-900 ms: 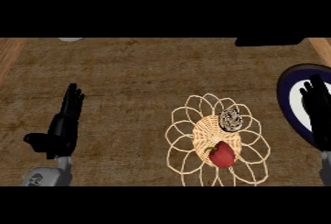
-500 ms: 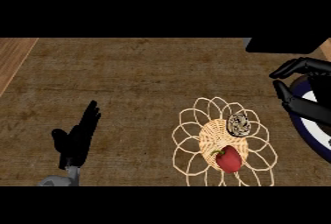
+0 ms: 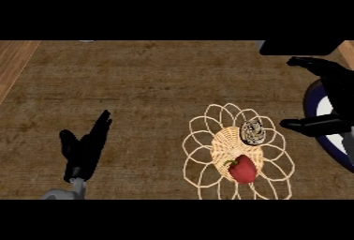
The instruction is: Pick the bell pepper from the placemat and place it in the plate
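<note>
A red bell pepper (image 3: 243, 169) with a green stem lies on the cream flower-shaped placemat (image 3: 207, 154), near its lower middle. The dark-rimmed white plate (image 3: 319, 108) shows at the right edge, mostly covered by my right hand. My right hand (image 3: 330, 89) hovers over the plate, up and to the right of the pepper, open, with thumb and fingers spread wide and nothing in them. At the lower left my left hand (image 3: 84, 150) rests open, fingers pointing up, far from the pepper.
A small striped round object (image 3: 253, 132) sits on the placemat just above the pepper. A dark box (image 3: 297, 47) stands at the back right. A lighter wooden strip (image 3: 15, 61) runs along the counter's left edge.
The view has shifted, so placemat and pepper sit lower and further right. My right hand has spread open over the plate. The left hand has sunk lower in view.
</note>
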Robot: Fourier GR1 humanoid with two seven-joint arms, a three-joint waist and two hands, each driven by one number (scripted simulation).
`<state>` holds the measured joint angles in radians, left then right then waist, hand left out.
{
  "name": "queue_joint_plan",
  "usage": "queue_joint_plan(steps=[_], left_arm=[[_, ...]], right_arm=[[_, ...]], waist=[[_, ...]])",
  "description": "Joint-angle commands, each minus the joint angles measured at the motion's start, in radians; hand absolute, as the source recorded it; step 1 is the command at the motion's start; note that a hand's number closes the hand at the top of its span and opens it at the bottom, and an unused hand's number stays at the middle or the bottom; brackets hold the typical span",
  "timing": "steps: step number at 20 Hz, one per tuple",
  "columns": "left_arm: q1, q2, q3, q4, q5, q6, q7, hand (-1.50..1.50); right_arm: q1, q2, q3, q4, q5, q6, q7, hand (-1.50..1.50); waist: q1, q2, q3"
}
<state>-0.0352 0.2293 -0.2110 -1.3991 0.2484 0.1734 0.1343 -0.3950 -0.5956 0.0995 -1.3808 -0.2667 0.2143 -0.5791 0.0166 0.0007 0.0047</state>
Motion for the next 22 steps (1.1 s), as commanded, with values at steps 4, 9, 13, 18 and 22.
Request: queue_joint_plan(steps=[4,9,13,18,22], left_arm=[[0.03,-0.019,-0.006,0.024,-0.008,-0.009,0.013,0.0],[0.004,-0.012,0.017,0.035,0.01,-0.022,0.032,0.0],[0.075,0.001,0.005,-0.01,-0.01,-0.028,0.018,0.0],[0.037,-0.012,0.027,0.005,-0.008,-0.022,0.051,0.0],[0.057,-0.012,0.026,-0.046,-0.011,-0.038,0.085,0.0]], right_arm=[[-0.008,-0.129,0.032,-0.05,0.145,0.105,-0.016,-1.5],[-0.004,-0.275,0.127,-0.133,0.323,0.173,0.024,-1.5],[0.014,-0.278,0.151,-0.255,0.395,0.157,0.142,-1.5],[0.152,-0.238,0.223,-0.467,0.53,0.093,0.3,-1.5],[0.164,-0.179,0.226,-0.527,0.597,0.118,0.389,-1.5]], waist=[[-0.017,-0.002,-0.005],[-0.027,-0.003,-0.007],[-0.021,-0.005,-0.006],[-0.03,-0.005,-0.005],[-0.019,-0.003,-0.005]])
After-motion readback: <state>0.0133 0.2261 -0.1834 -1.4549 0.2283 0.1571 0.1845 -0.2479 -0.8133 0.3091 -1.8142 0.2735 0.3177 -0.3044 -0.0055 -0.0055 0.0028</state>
